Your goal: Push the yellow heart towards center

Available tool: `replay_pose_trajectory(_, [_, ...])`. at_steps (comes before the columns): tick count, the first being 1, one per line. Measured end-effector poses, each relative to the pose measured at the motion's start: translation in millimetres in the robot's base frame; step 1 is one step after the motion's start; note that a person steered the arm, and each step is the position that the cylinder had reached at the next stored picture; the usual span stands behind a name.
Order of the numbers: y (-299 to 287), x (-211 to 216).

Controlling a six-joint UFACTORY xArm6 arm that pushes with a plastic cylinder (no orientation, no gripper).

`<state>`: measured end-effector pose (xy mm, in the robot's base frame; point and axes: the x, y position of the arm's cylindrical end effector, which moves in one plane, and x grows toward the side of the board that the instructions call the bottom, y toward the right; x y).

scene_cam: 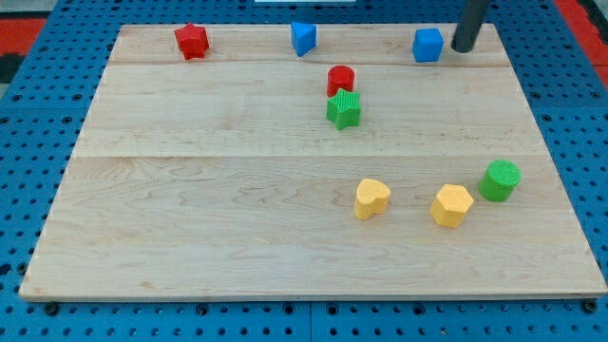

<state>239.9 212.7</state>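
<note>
The yellow heart (371,199) lies on the wooden board (209,209), right of the middle and toward the view's bottom. My tip (462,48) is at the view's top right, just right of the blue cube (427,45) and far from the heart. The rod comes down from the top edge of the view.
A yellow hexagon (451,204) and a green cylinder (500,180) sit right of the heart. A red cylinder (340,80) touches a green star (344,109) above the middle. A red star (191,41) and a blue block (303,38) sit along the top.
</note>
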Motion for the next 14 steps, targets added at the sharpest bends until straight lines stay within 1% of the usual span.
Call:
replay_pose_trajectory(3, [-2, 0])
replay_pose_trajectory(4, [10, 45])
replay_pose_trajectory(5, [-15, 102])
replay_pose_trajectory(6, [-75, 112])
replay_pose_trajectory(7, [-114, 63])
replay_pose_trajectory(8, [-96, 55])
replay_pose_trajectory(9, [-83, 57])
replay_pose_trajectory(12, [-73, 60])
replay_pose_trajectory(14, [-24, 86])
